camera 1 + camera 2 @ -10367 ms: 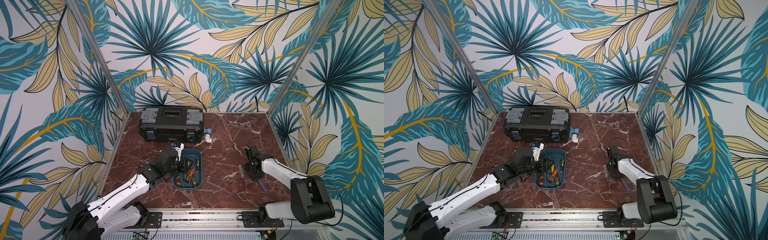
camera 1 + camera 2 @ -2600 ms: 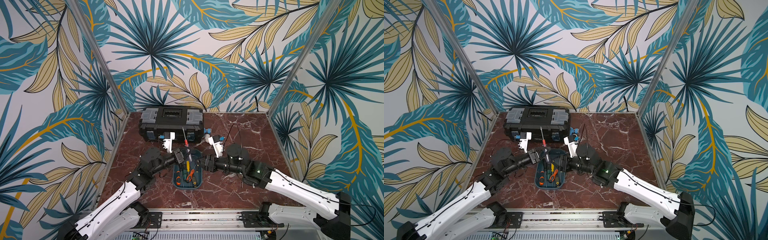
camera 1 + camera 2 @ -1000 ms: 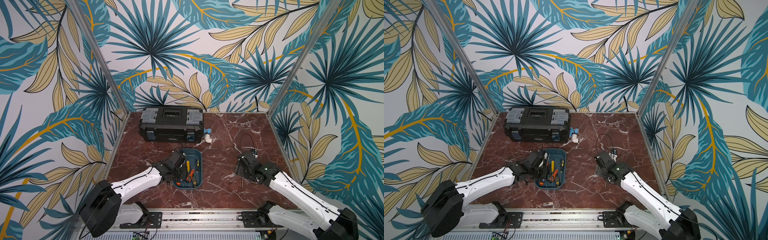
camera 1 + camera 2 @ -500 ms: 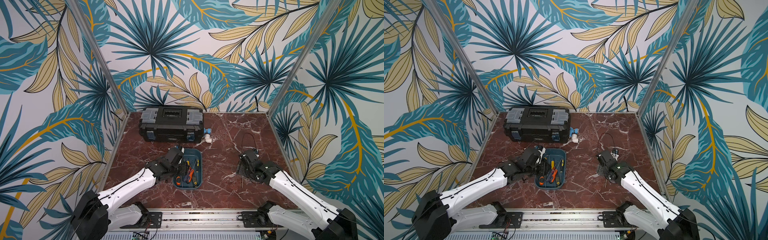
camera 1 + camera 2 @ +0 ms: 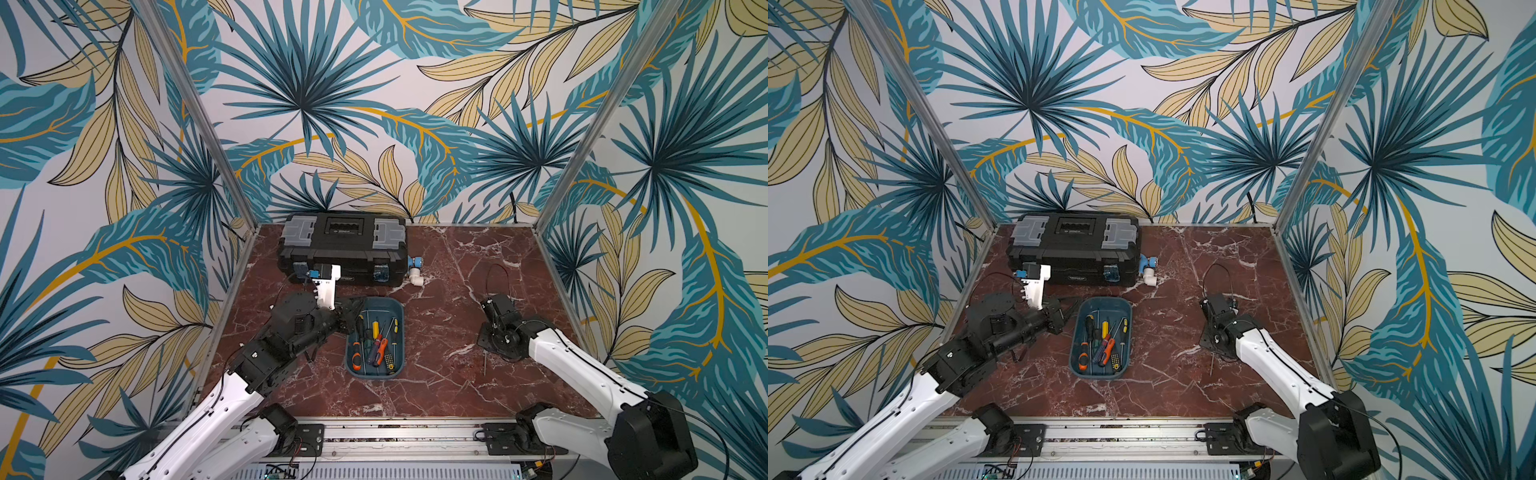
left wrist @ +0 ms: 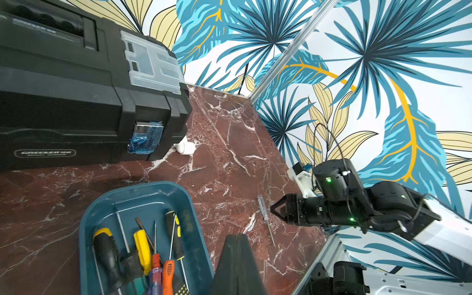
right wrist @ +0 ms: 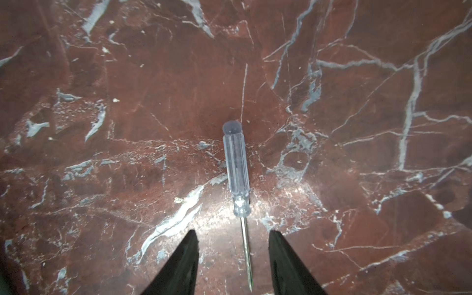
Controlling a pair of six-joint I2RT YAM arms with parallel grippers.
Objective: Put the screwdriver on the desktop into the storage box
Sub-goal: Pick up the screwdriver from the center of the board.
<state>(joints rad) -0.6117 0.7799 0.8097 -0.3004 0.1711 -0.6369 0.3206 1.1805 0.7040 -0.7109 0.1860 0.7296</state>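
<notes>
Here, a red-brown marble-patterned desktop (image 5: 449, 266) fills the floor of a leaf-papered cell in both top views. A black toolbox (image 5: 343, 249) with grey lid compartments stands closed along the far edge. In front of it, near the middle of the desktop, sits the teal storage box (image 5: 376, 302), a shallow tray. It holds a loose bundle of screwdrivers (image 5: 376, 345) with black-and-yellow, yellow, orange and red-and-blue handles.

The left gripper (image 6: 237, 236) hangs just beside the far left corner of the storage box, its black fingers pressed together with nothing between them. The right gripper (image 7: 232, 232) is low over the desktop, well to the right of the storage box. Its jaws are parted and straddle a thin metal shaft without touching it.

That shaft belongs to the clear-handled screwdriver (image 7: 236, 166), which lies flat on the marble, outside the storage box and well apart from it, with its handle pointing away from the right gripper. A small white-and-blue pipe fitting (image 5: 414, 270) rests against the toolbox's right end.
</notes>
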